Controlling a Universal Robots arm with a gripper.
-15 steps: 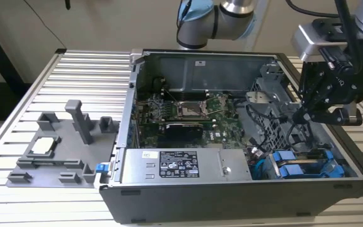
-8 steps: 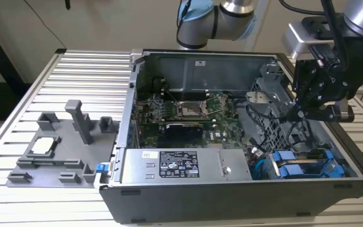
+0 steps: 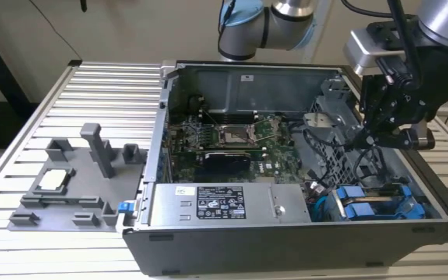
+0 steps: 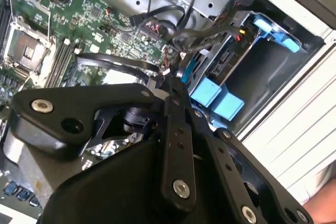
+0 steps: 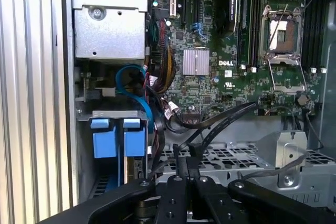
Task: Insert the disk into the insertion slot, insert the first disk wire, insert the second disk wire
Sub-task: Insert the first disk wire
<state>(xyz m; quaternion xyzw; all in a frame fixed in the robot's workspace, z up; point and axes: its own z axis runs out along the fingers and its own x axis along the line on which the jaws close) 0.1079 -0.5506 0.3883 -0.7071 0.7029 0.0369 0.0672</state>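
Table [image 3: 91,87]: slatted metal, carrying open computer case [image 3: 302,245].
Insertion slot [image 5: 113,113]: case corner, exterior view's right.
Disk [image 3: 361,210]: seated in slot, blue-framed, beside similar carrier.
Gripper [image 5: 187,163]: above perforated cage [image 5: 236,158]; jaws closed together by black cable [image 5: 226,119], hold unclear.

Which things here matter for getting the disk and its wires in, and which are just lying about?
For the job: gripper, jaws seemingly shut on a black wire; two blue disk carriers seated in the drive bay.
Just lying about: motherboard; power supply; perforated cage; grey parts tray beside the case.
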